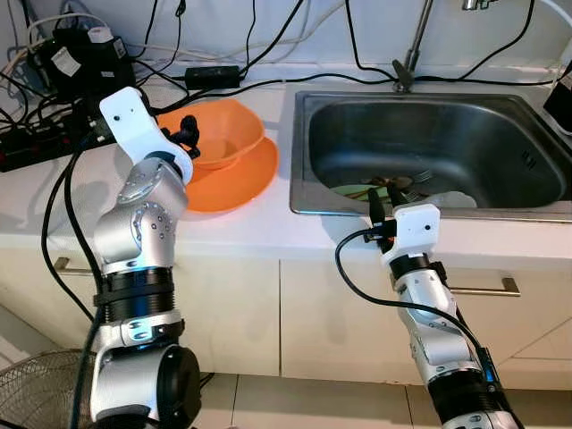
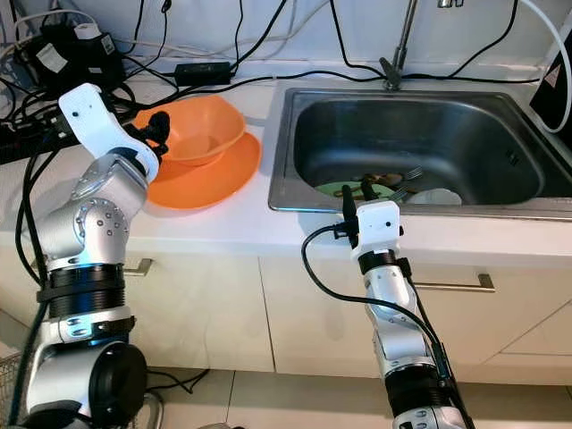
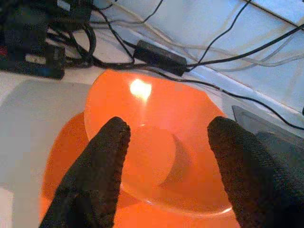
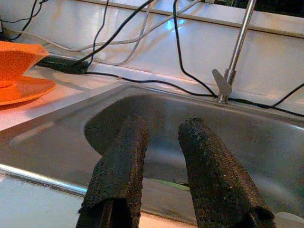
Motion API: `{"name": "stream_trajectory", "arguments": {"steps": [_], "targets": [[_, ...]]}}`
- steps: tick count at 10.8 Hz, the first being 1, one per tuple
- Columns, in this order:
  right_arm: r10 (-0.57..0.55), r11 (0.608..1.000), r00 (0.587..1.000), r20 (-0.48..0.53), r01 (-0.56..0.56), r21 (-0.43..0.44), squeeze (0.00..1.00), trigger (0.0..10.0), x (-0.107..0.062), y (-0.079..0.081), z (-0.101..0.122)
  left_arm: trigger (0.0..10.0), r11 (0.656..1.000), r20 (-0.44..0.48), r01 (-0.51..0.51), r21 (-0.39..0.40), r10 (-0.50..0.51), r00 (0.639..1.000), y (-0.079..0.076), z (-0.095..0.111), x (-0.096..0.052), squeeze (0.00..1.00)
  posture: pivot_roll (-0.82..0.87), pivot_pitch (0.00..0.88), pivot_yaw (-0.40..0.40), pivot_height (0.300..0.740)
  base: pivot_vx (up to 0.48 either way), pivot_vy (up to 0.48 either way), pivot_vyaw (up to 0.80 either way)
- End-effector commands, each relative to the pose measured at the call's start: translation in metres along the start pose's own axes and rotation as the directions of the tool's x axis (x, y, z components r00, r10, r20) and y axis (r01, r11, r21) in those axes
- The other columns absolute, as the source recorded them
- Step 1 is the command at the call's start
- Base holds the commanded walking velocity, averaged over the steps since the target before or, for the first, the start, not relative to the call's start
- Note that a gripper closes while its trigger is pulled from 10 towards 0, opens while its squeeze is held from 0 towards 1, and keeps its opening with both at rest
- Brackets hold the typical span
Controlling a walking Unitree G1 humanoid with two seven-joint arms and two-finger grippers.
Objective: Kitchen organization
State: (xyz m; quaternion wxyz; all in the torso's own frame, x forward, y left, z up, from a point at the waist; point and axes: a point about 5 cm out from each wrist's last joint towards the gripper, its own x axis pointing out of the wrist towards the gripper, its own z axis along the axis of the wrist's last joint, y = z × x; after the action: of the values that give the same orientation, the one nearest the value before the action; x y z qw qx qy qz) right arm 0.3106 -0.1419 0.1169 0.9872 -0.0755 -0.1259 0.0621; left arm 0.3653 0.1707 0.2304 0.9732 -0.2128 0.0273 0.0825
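White kitchen counter (image 1: 250,228) with steel sink (image 1: 536,210) at right, orange bowl (image 1: 223,134) on orange plate (image 1: 237,183) at left, left gripper (image 3: 166,156) spread open over the bowl, right gripper (image 4: 159,161) parted at the sink's near rim.

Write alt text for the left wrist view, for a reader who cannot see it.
The left hand, its two black fingers spread open, hovers over an orange bowl that sits on an orange plate on a white counter. Black cables run along the wall behind.
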Motion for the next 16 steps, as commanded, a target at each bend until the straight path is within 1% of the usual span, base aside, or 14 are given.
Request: {"name": "stream_trajectory", "arguments": {"steps": [1,2,3,5,6,8,9,10,11,12,16], "targets": [[0.008,1.000,0.996,-0.090,-0.009,-0.004,0.00,10.0,-0.005,0.002,-0.015,10.0,1.000,-0.012,-0.019,-0.016,0.018,1.000,0.001,0.000,-0.001,1.00,0.06,0.000,0.056,0.740,0.000,0.000,0.00],[0.010,1.000,0.996,-0.090,-0.010,-0.004,0.00,10.0,-0.004,0.001,-0.015,10.0,0.998,-0.058,-0.026,-0.059,0.022,0.998,0.000,-0.007,-0.002,1.00,0.06,0.000,0.056,0.740,0.000,0.000,0.00],[0.011,1.000,0.996,-0.089,-0.012,-0.004,0.00,10.0,-0.004,0.002,-0.015,10.0,0.996,-0.084,-0.025,-0.087,0.018,0.996,-0.002,-0.012,-0.003,1.00,0.06,0.000,0.056,0.740,0.000,0.000,0.00],[0.012,1.000,0.996,-0.086,-0.012,-0.003,0.00,10.0,-0.002,0.002,-0.014,10.0,0.994,-0.112,-0.023,-0.104,0.011,0.994,-0.006,-0.015,-0.003,1.00,0.06,0.000,0.057,0.740,0.000,0.000,0.00],[0.010,1.000,0.996,-0.084,-0.010,-0.003,0.00,10.0,-0.002,0.001,-0.014,10.0,0.993,-0.121,-0.041,-0.111,0.028,0.992,-0.006,-0.015,-0.004,0.00,0.06,0.000,0.060,0.740,0.000,0.000,0.00],[0.008,1.000,0.997,-0.083,-0.008,-0.002,0.00,10.0,-0.002,0.001,-0.014,10.0,0.992,-0.105,-0.059,-0.115,0.047,0.993,-0.006,-0.012,-0.005,0.00,0.06,0.000,0.060,0.740,0.000,0.000,0.00],[0.010,1.000,0.997,-0.082,-0.010,-0.001,0.00,10.0,-0.002,0.001,-0.014,10.0,0.991,-0.079,-0.059,-0.116,0.050,0.996,-0.009,-0.005,-0.010,0.00,0.07,0.000,0.057,0.740,0.000,0.000,0.00],[0.010,1.000,0.997,-0.083,-0.010,0.000,0.00,10.0,-0.002,0.002,-0.014,10.0,0.992,-0.078,-0.059,-0.116,0.050,0.996,-0.011,-0.004,-0.012,0.00,0.07,0.000,0.057,0.740,0.000,0.000,0.00],[0.014,1.000,0.996,-0.085,-0.013,0.002,0.00,10.0,-0.002,0.003,-0.015,10.0,0.992,-0.108,-0.065,-0.106,0.054,0.993,-0.012,-0.011,-0.013,0.00,0.07,0.000,0.054,0.740,0.000,0.000,0.00],[0.017,1.000,0.996,-0.083,-0.017,0.003,0.00,10.0,-0.001,0.004,-0.014,10.0,0.991,-0.147,-0.076,-0.113,0.059,0.987,-0.012,-0.019,-0.012,0.00,0.06,0.000,0.055,0.740,0.000,0.000,0.00],[0.008,1.000,0.996,-0.084,-0.008,0.001,0.00,10.0,-0.002,0.002,-0.015,10.0,0.992,-0.182,-0.081,-0.097,0.062,0.981,-0.016,-0.025,-0.007,0.00,0.06,0.000,0.058,0.740,0.000,0.000,0.00]]}}
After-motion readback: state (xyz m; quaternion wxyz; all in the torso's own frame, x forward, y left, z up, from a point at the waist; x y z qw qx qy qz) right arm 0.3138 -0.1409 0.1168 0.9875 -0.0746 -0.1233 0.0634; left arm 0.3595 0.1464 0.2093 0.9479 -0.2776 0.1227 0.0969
